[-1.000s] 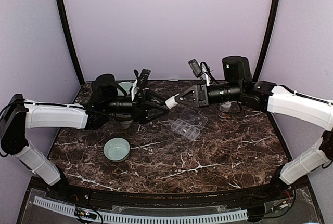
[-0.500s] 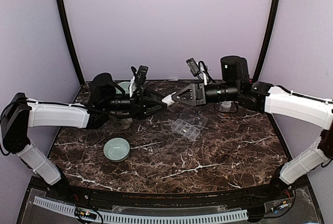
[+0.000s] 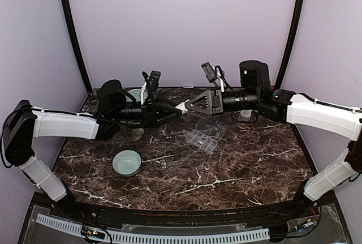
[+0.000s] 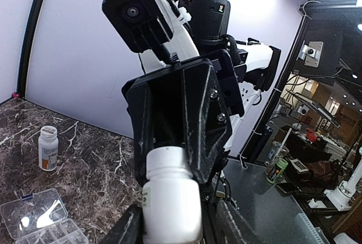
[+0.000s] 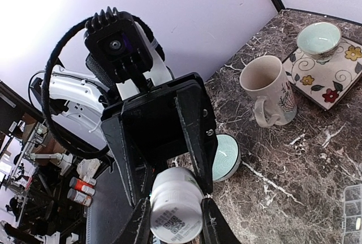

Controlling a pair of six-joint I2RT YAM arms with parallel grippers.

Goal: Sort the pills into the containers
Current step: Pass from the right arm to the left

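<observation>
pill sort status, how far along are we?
Done: the small clear plastic pill-organiser box lies open. In hand: the right tool holds a white plastic pill bottle in mid-air. The left tool brackets its other end, grip unclear. Left: opening it and most of the sorting, since only one pill is visible in the compartments. A second white-capped bottle stands untouched.

Top external: high behind robot, facing rear wall (image 3: 181, 29). Wrists: close, facing each other, share small white plastic pill bottle (image 4: 169, 204). Clear plastic compartmented box (image 3: 205, 135): top, left wrist.
</observation>
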